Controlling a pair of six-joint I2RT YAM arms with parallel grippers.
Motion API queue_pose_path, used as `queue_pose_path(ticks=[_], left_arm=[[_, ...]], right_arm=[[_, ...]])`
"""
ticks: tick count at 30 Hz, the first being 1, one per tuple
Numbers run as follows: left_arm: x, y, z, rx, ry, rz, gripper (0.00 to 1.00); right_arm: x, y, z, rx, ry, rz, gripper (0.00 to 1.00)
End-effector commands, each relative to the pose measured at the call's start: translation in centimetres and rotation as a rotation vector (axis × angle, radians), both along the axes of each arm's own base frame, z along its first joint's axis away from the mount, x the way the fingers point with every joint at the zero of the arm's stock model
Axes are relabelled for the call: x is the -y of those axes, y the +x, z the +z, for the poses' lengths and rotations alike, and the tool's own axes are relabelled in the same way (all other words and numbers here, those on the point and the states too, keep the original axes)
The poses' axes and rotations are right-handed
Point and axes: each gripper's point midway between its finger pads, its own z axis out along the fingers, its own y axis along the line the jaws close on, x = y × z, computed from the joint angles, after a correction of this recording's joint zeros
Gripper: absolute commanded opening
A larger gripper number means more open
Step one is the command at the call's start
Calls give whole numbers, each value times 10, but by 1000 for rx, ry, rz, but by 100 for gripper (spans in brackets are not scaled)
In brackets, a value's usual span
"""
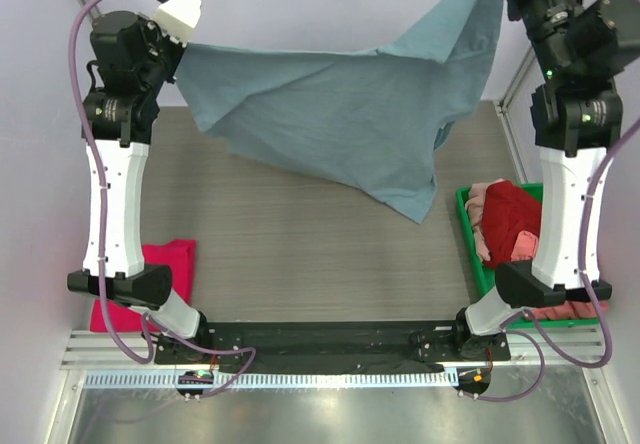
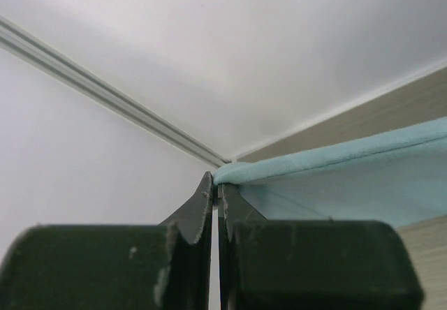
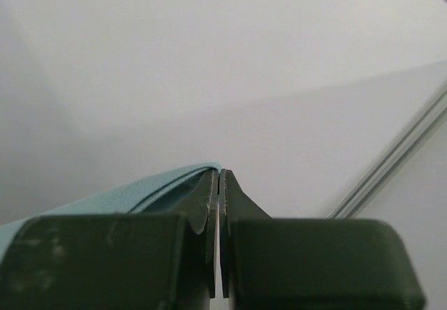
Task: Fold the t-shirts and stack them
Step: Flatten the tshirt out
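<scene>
item 1, grey-blue t-shirt [image 1: 340, 114]: i see it hung in the air above the table [image 1: 300, 234], stretched between my two tools along its upper edge. the right end sits higher than the left, so the top edge slopes. the cloth falls in loose folds. its lowest corner hangs over the right half of the table, near the green bin [image 1: 465, 226]. i cannot tell whether that corner touches the surface.

item 2, left gripper [image 2: 215, 184]: fingers pressed together, clamped on a hemmed edge of the grey-blue t-shirt. in my left wrist view the cloth runs off to the right.

item 3, right gripper [image 3: 218, 177]: fingers pressed together, clamped on another edge of the same shirt. in my right wrist view the cloth trails off to the left.

item 4, magenta t-shirt [image 1: 165, 264]: lying as a flat, squarish patch on the table at the near left, partly hidden behind the left arm [image 1: 115, 204].

item 5, green bin: standing at the right edge of the table, just beside the right arm [image 1: 565, 214], which covers part of it.

item 6, red t-shirt [image 1: 510, 219]: bunched up inside the green bin.

item 7, salmon-pink t-shirt [image 1: 482, 204]: crumpled in the same bin, touching the red t-shirt along its left side.
</scene>
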Motion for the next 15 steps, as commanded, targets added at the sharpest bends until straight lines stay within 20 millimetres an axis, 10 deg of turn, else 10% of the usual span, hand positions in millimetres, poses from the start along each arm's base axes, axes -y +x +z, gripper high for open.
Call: queue_pose_path(ticks=[1,10,15], left_arm=[[-8,-29,73,212,2,27,0],[-14,-70,152,440,28,47,0],[-16,-62,144,421,87,58,0]], right_arm=[[2,-64,68,227,27,22,1],[13,-99,96,353,-35,-52,1],[23,-76,81,320,-52,-125,1]])
